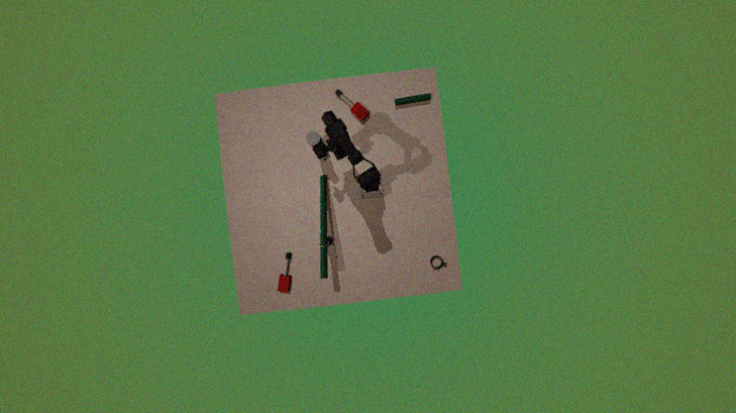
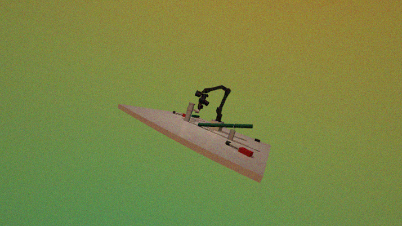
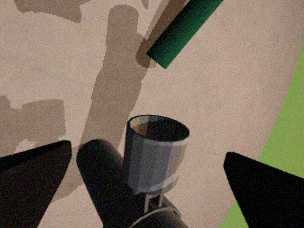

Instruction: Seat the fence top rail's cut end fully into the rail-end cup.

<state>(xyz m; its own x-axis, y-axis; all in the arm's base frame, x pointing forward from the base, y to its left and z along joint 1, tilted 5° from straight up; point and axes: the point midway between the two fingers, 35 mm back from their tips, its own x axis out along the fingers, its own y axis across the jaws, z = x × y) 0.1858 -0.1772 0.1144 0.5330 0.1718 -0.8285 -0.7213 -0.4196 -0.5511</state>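
Rail (image 1: 323, 214) (image 2: 214, 125) (image 3: 185, 32) apart from the end cup (image 2: 197, 111) (image 3: 155, 162), tool (image 1: 330, 150) (image 2: 202, 105) (image 3: 150, 156) open, unlabelled to the eye

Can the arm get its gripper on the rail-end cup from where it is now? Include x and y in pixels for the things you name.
Probably yes. In the wrist view the gripper (image 3: 150, 156) is open and empty, with the cup (image 3: 155, 162) showing between its fingers. The big post (image 3: 100, 175) beside the cup looks like the main clearance risk.

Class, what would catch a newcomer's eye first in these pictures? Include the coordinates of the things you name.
The long green rail (image 1: 324, 219) (image 2: 214, 125) (image 3: 182, 36), slanting above the pale board (image 1: 258, 199) (image 2: 163, 122) (image 3: 240, 90). Then the black arm (image 1: 340, 139) (image 2: 228, 91) arching over it, and two red-handled tools, one (image 1: 284, 283) (image 2: 245, 151) near a board edge, the other (image 1: 359, 111) beyond the arm's gripper end.
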